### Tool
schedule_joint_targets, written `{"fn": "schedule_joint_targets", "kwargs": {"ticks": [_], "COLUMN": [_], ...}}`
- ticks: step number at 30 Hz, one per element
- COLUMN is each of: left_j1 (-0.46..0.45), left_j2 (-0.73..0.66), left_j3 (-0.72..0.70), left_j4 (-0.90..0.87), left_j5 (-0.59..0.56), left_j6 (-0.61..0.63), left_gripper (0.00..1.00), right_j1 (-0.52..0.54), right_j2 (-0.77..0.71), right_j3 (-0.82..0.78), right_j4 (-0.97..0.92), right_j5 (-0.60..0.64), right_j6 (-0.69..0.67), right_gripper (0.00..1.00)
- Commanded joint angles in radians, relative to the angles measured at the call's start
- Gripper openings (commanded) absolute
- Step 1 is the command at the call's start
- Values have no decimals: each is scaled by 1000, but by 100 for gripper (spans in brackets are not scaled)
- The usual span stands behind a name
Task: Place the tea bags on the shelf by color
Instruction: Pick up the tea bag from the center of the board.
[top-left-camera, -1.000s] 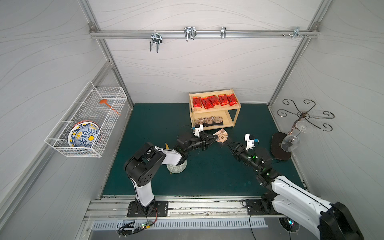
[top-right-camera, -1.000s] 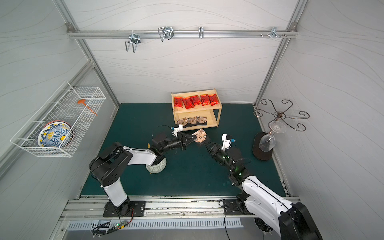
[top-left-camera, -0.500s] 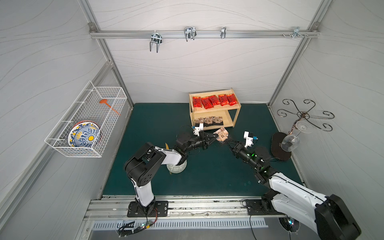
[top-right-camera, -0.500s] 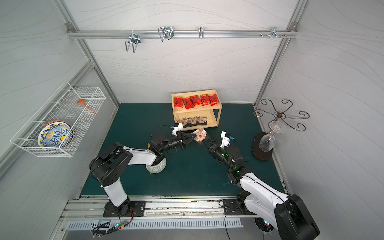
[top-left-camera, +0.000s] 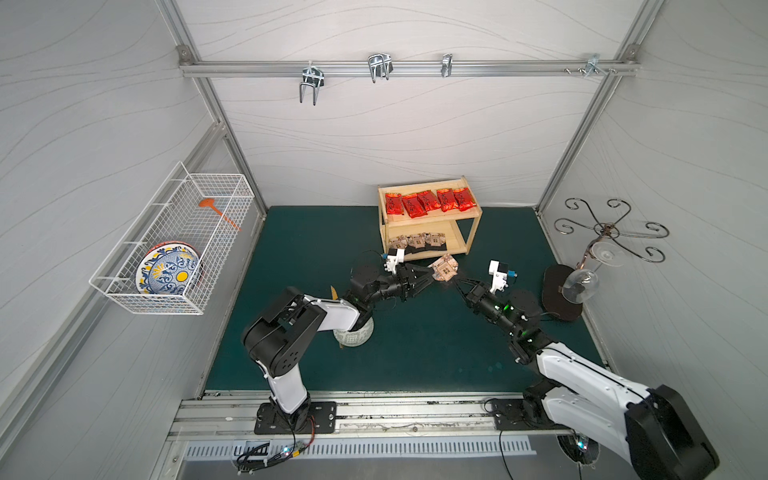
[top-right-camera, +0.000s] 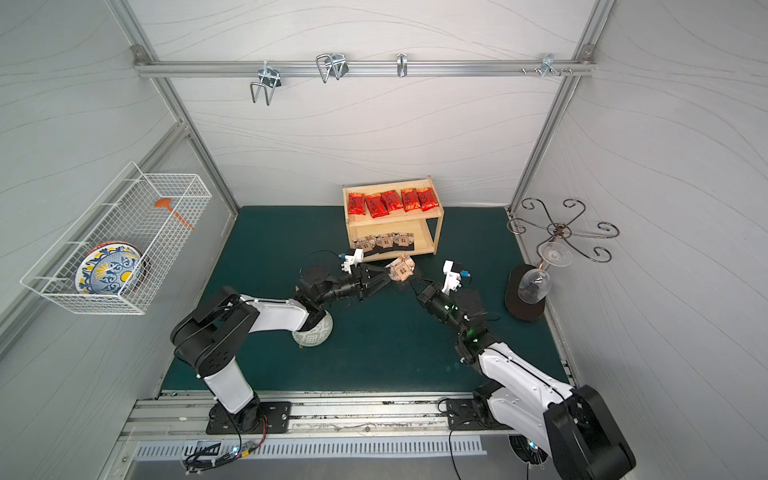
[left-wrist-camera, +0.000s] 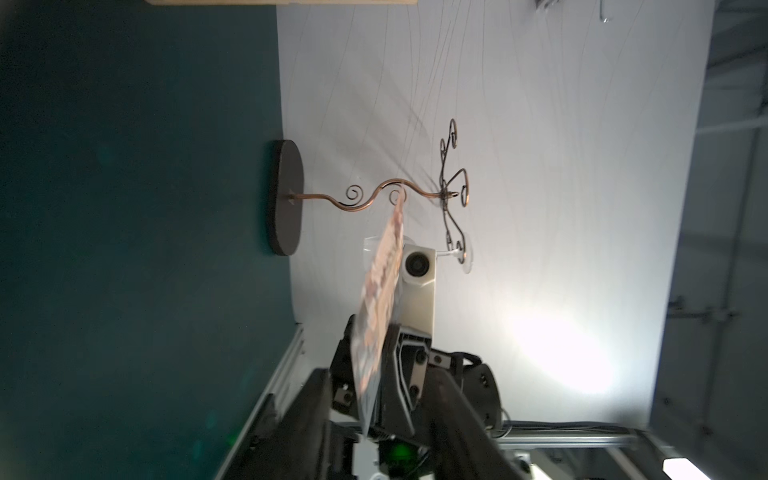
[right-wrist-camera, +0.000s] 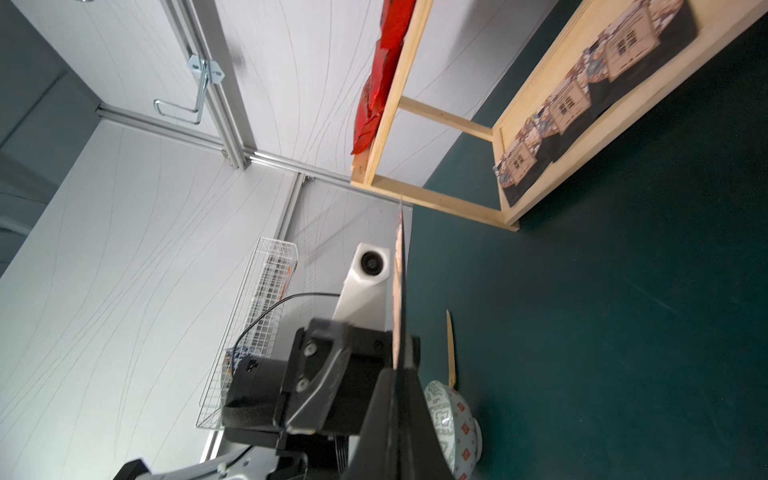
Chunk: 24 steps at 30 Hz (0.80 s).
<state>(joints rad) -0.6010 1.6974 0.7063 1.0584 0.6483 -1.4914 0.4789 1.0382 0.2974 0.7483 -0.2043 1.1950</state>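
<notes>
A patterned tea bag (top-left-camera: 444, 268) hung in the air above the green bench (top-left-camera: 415, 353), just in front of the shelf (top-left-camera: 471, 216) and level with its lower tier. It was caught between the two arms, which met tip to tip.

The right tool (top-left-camera: 456, 282) was pressed together on the bag's edge. In the right wrist view the bag (right-wrist-camera: 400, 291) stood edge-on, rising as a thin line out of the closed dark fingers (right-wrist-camera: 409, 419).

The left tool (top-left-camera: 424, 277) was spread. In the left wrist view its two fingers (left-wrist-camera: 309, 411) stood apart with the bag (left-wrist-camera: 380, 299) between them and space on either side, so the pinch belonged to the right tool alone. Both top views showed the same meeting, with the bag (top-right-camera: 402, 268) tilted and its tan picture face up.

On the shelf's upper tier five red tea bags (top-left-camera: 428, 200) lay in a row. Three black-edged tea bags (top-left-camera: 419, 240) lay side by side on the lower tier, toward its left end.

A round patterned bowl (top-left-camera: 353, 334) sat on the bench beneath the left arm. A white wire basket (top-left-camera: 174, 232) hung on the left wall with a painted plate (top-left-camera: 168, 272) in it — well apart from the shelf. A curly metal stand (top-left-camera: 561, 291) with a glass (top-left-camera: 579, 282) stood by the right wall.
</notes>
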Motion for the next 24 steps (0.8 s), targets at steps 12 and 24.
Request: {"fn": "schedule_joint_targets", "kwargs": {"ticks": [12,24], "left_j1": [71,71], "left_j2": [-324,-310], "left_j3": [123,107], "left_j4": [-1022,-1054], "left_j5": [43,70], "left_j6": [616,615], "left_gripper": [69,70], "right_j1": [-178,-236], "right_j2": [679,980], "right_j3": [246,452], "right_j4": [551,635], "right_j5": [-9,0], "right_j6": [-52,1], "right_gripper": [0,0]}}
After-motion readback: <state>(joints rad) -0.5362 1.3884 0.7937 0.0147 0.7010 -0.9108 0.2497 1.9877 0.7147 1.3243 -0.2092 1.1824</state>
